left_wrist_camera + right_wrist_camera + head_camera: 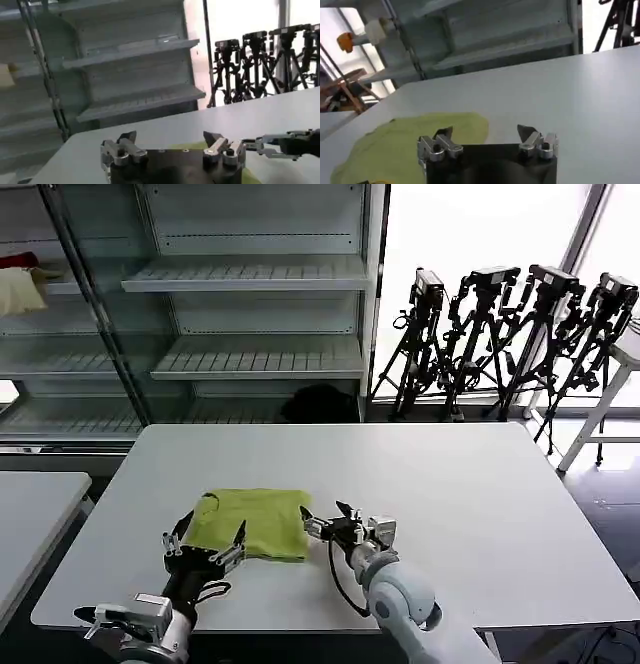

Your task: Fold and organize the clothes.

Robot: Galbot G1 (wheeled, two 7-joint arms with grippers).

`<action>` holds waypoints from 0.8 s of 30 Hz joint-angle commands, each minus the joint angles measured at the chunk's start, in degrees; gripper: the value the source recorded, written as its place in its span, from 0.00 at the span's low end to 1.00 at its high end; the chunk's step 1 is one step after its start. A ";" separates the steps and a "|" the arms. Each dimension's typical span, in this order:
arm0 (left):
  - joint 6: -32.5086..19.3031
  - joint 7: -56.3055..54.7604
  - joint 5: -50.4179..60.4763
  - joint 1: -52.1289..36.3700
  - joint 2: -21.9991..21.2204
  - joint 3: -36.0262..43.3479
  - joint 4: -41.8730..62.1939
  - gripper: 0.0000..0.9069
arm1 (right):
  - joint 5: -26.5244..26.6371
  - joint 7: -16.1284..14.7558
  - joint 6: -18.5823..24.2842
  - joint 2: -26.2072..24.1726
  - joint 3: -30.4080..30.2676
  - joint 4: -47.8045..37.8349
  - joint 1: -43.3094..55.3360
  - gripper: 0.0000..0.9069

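Lying on the white table (480,514), near its front edge, the green T-shirt (255,522) is already a compact, roughly rectangular packet, several layers thick by the look of its right edge. No print visible on the upper face.

Left gripper (205,550): at the shirt's near-left corner, jaws apart, nothing held; whether the tips touch the fabric I cannot tell. In the left wrist view the same gripper (171,145) shows a wide gap between its jaws.

Right gripper (328,521): just beside the shirt's right edge, jaws apart, empty. In its own wrist view the gripper (485,136) sits with the shirt (415,142) to one side and bare table ahead.

Judgement: folding looks mostly done. Remaining, probably: a final fold or squaring of edges, then placing the packet somewhere tidy, perhaps the shelves (250,279) behind.
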 commanded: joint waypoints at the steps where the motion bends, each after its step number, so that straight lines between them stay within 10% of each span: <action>1: -0.31 0.56 1.63 3.21 -1.98 -1.93 -1.48 1.00 | 1.93 -1.89 -2.90 2.85 -2.65 -4.34 3.40 0.82; 24: -2.39 1.00 1.72 3.76 -2.11 -1.86 -0.51 1.00 | -1.17 -3.84 -1.22 1.37 -1.60 -2.25 -0.68 0.21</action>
